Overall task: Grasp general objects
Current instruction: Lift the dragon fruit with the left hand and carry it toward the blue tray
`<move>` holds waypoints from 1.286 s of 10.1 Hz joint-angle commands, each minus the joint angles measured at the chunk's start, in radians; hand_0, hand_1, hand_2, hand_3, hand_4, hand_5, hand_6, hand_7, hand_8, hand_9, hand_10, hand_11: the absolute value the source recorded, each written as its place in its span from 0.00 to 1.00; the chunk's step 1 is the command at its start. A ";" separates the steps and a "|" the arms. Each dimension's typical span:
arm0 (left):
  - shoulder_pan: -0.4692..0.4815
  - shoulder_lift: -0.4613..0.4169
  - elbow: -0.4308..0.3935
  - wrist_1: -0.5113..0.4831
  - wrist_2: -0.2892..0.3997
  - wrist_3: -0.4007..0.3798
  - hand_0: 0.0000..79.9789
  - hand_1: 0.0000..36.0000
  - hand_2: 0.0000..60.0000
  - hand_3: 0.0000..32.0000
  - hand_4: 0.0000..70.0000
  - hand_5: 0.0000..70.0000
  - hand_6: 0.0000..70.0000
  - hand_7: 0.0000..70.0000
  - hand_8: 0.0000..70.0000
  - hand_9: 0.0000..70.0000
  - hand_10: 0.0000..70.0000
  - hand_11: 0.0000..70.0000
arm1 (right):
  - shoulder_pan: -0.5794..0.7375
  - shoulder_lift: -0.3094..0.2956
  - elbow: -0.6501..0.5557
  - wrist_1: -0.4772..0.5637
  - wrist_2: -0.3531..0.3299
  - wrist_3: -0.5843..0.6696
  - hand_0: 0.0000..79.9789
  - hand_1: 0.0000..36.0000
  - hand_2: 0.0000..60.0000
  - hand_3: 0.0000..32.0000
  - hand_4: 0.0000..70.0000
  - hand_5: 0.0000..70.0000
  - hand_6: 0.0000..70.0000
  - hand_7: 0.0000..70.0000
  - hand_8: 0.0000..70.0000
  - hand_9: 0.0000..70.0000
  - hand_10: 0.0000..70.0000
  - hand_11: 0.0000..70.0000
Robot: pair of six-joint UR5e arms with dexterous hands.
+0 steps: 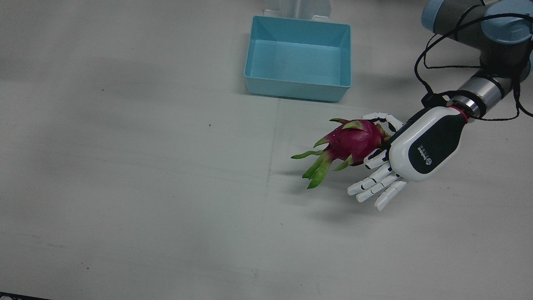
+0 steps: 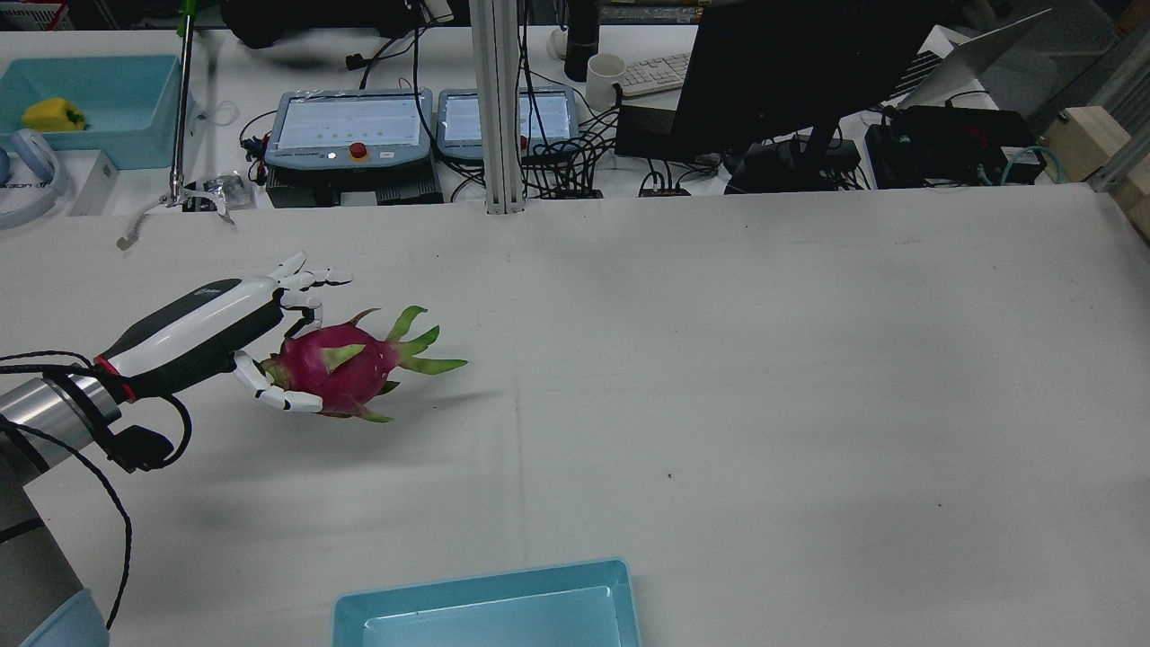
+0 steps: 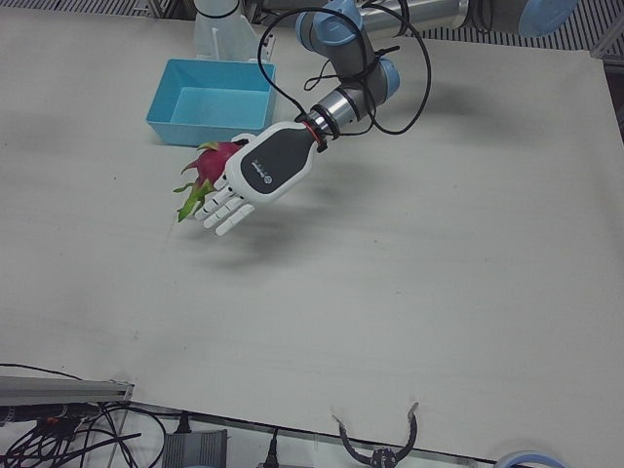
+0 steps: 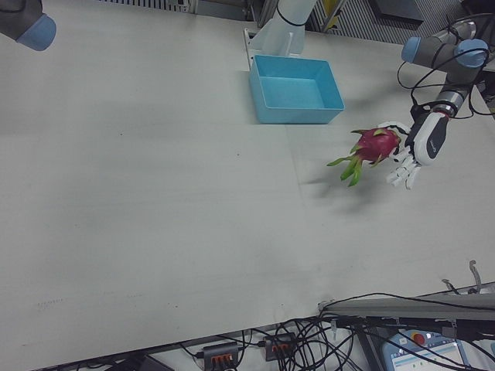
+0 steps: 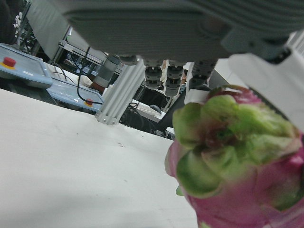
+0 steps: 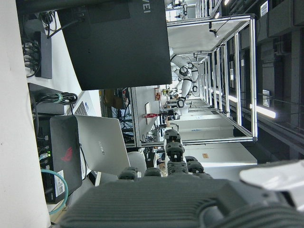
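Right against my palm, filling the lower right of the left hand view, sits the dragon fruit (image 5: 237,166), its green scales nearest the lens. My left hand (image 1: 410,152) grips it between thumb and one finger, the other fingers (image 1: 374,185) splayed straight; the fruit appears raised off the white table (image 1: 125,187). Farther off stands the blue bin (image 1: 298,58). My right hand (image 6: 190,199) is open.
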 commanded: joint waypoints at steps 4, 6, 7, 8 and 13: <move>0.108 0.000 -0.238 0.153 0.139 0.003 0.61 0.57 0.85 0.00 0.54 1.00 0.18 0.32 0.23 0.09 0.02 0.04 | 0.000 0.000 0.000 0.000 -0.002 0.000 0.00 0.00 0.00 0.00 0.00 0.00 0.00 0.00 0.00 0.00 0.00 0.00; 0.168 0.000 -0.310 0.224 0.136 0.012 0.62 0.60 0.86 0.00 0.55 1.00 0.18 0.33 0.23 0.08 0.02 0.03 | 0.000 0.000 0.000 0.000 0.000 0.000 0.00 0.00 0.00 0.00 0.00 0.00 0.00 0.00 0.00 0.00 0.00 0.00; 0.197 0.000 -0.324 0.243 0.135 0.018 0.63 0.62 0.87 0.00 0.56 1.00 0.19 0.34 0.23 0.09 0.01 0.03 | 0.000 0.000 0.000 0.000 0.000 0.000 0.00 0.00 0.00 0.00 0.00 0.00 0.00 0.00 0.00 0.00 0.00 0.00; 0.231 0.000 -0.327 0.249 0.132 0.027 0.65 0.68 0.91 0.00 0.60 1.00 0.20 0.35 0.24 0.09 0.01 0.03 | 0.000 0.000 -0.002 0.000 0.000 0.000 0.00 0.00 0.00 0.00 0.00 0.00 0.00 0.00 0.00 0.00 0.00 0.00; 0.432 -0.038 -0.349 0.298 0.098 0.029 0.71 0.75 0.86 0.00 0.71 1.00 0.23 0.39 0.24 0.09 0.01 0.03 | 0.000 0.000 0.000 0.000 0.000 0.000 0.00 0.00 0.00 0.00 0.00 0.00 0.00 0.00 0.00 0.00 0.00 0.00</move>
